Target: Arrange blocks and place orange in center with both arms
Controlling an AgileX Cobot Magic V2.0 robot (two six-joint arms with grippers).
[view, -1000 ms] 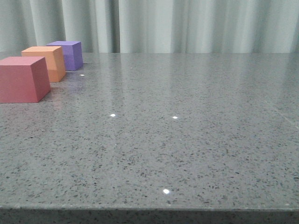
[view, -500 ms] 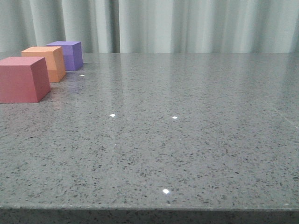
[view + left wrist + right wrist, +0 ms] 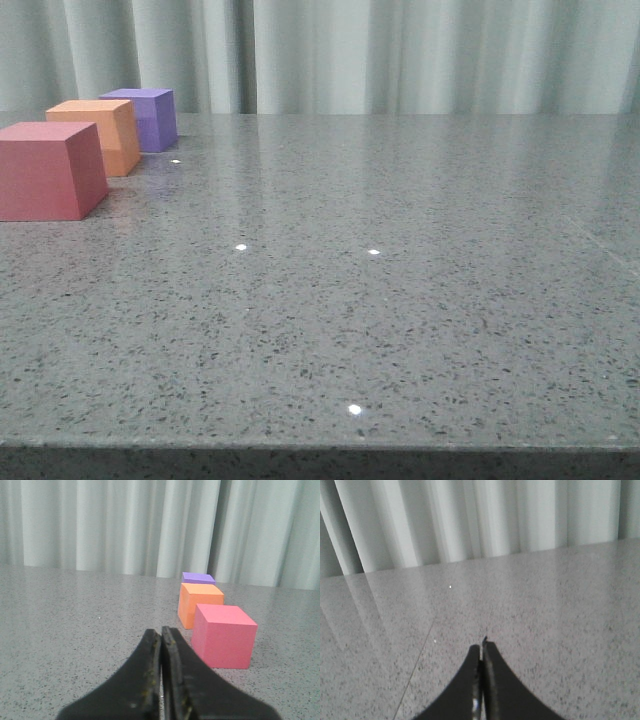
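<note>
Orange cube (image 3: 96, 135) sits far left on the table (image 3: 400, 300), middle of a three-block row running away from the robot: red-pink cube (image 3: 50, 170) nearest, purple cube (image 3: 145, 117) farthest, close to the curtain (image 3: 400, 55). Front view: the three overlap one another in line of sight, so whether faces touch or narrow gaps lie between them cannot be told from here. All three upright, flat on the speckled grey surface, edges roughly aligned. Left wrist view shows the same row from the other side: red-pink cube (image 3: 223, 635) closest to the camera, orange cube (image 3: 199, 603) just behind it, purple cube (image 3: 198, 578) behind that with only its top and a sliver of one side showing. Left gripper (image 3: 161, 630) low over the table, near the red-pink cube but apart from it, offset to one side; its dark fingers (image 3: 142, 675) pressed together with only a hairline seam between them, nothing held. Right gripper (image 3: 482, 647) over bare tabletop, well apart from the blocks, none of which appear in its view; fingers (image 3: 502, 690) likewise closed tip to tip, holding nothing. Neither gripper shows in the front view. A few small bright light spots (image 3: 240, 247) reflect off the polished surface. Pale pleated curtain backs the whole scene.
</note>
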